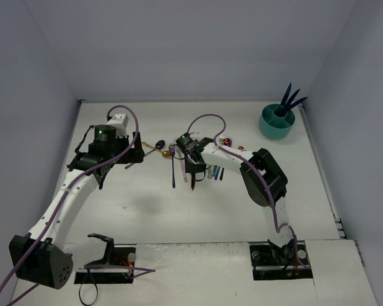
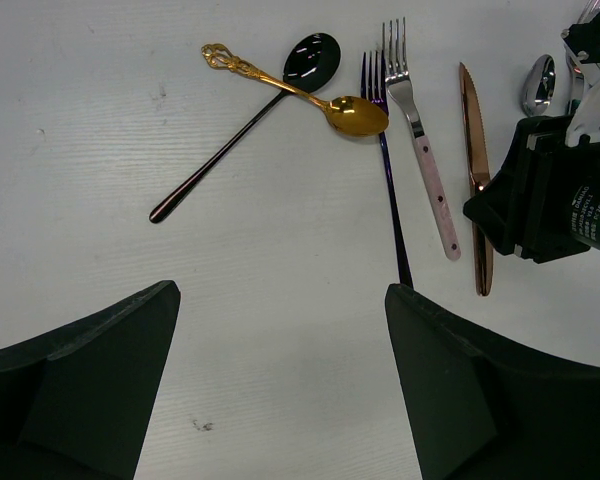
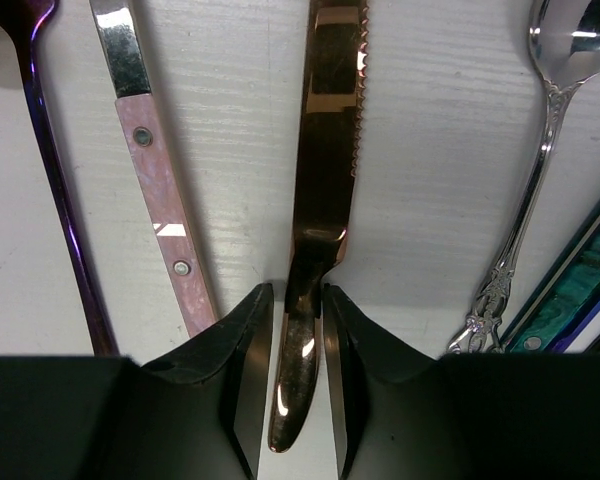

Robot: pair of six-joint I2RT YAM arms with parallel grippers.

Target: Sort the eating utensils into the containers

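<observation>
My right gripper (image 3: 298, 295) is low over the table, and its fingers straddle the handle of a copper knife (image 3: 330, 150) that lies flat. A thin gap still shows on the left side of the handle. In the left wrist view the same copper knife (image 2: 472, 150) lies beside a pink-handled fork (image 2: 425, 160), a dark blue fork (image 2: 390, 180), a gold spoon (image 2: 310, 92) and a black spoon (image 2: 250, 120). My left gripper (image 2: 282, 290) hovers wide open over bare table. The teal caddy (image 1: 277, 122) at the far right holds dark blue utensils (image 1: 292, 97).
A silver ornate spoon (image 3: 540, 150) and teal-handled utensils (image 3: 580, 280) lie just right of the knife. The right arm's black wrist (image 2: 540, 200) stands close to the left gripper's right side. White walls enclose the table on three sides.
</observation>
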